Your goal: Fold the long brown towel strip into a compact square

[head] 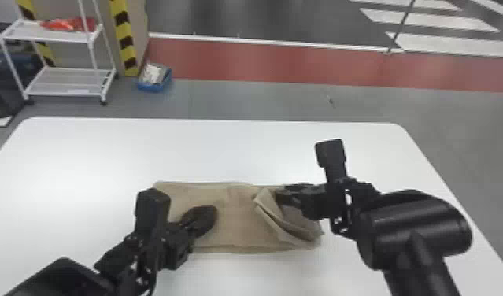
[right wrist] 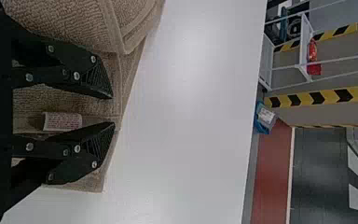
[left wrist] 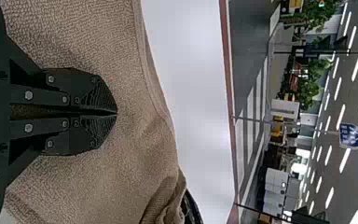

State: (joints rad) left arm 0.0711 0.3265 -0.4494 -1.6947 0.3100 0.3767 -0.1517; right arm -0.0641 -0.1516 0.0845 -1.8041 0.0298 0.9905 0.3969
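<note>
the closed, empty left pincer [left wrist: 116, 113] likely steadies the towel [head: 235, 224] beneath, letting the half-spread, empty right pincer [right wrist: 113, 111] tidy the flap [head: 267, 201] alongside.

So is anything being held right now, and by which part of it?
Nothing looks held: the left tool is shut over the brown towel, the right tool open.

- The towel [head: 238, 224] lies on the table [head: 104, 153].
- The left gripper [head: 214, 217] is at the towel's left part, the right gripper [head: 278, 195] at its right.
- Behind the table, at left, a rack [head: 61, 93] stands on the floor [head: 262, 102].
- A bin [head: 154, 87] sits right of the rack.
</note>
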